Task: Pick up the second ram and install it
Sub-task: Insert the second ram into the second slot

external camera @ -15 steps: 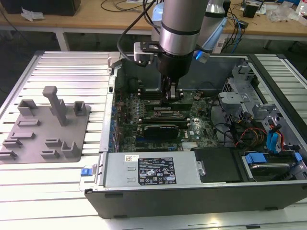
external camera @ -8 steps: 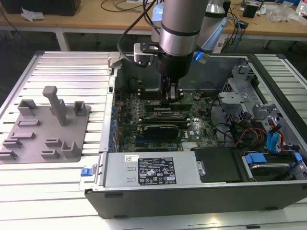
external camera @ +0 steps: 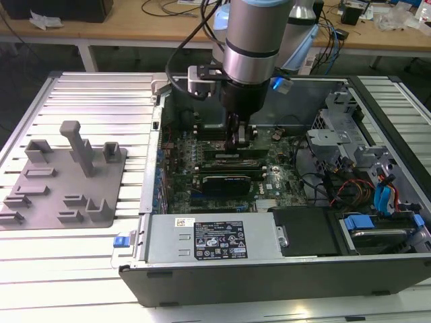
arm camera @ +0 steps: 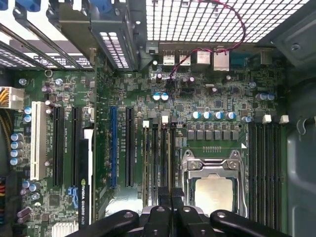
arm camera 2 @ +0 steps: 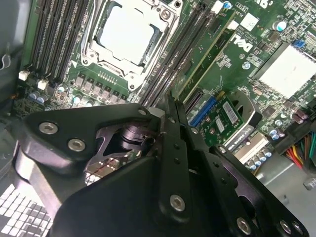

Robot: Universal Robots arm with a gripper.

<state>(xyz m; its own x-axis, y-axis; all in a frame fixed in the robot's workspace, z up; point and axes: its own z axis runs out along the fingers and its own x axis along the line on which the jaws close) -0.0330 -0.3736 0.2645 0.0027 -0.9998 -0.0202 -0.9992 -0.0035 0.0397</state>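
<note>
My gripper (external camera: pixel 237 140) reaches down into the open computer case (external camera: pixel 155 202), over the motherboard. In both wrist views its two fingers are pressed together, shut, with a thin green ram stick between them. The gripper (arm camera 2: pixel 172 101) points at the bank of black memory slots (arm camera 2: pixel 163 74) beside the CPU socket (arm camera 2: pixel 126 32). A long green ram stick (arm camera 2: pixel 210 52) stands in the slot at the far side of that bank from the socket, its near end close to my fingertips. I cannot tell whether it is the second ram, or whether I touch it. The gripper (arm camera: pixel 171 191) hangs over the slots (arm camera: pixel 159 158).
A grey fixture plate (external camera: pixel 67 175) with upright holders lies at the exterior view's left of the case. Inside are a black expansion card (arm camera: pixel 85 182), the power supply (external camera: pixel 215 239), a drive cage (external camera: pixel 343 134) and cables. A second slot bank (arm camera: pixel 264 163) flanks the socket (arm camera: pixel 213 190).
</note>
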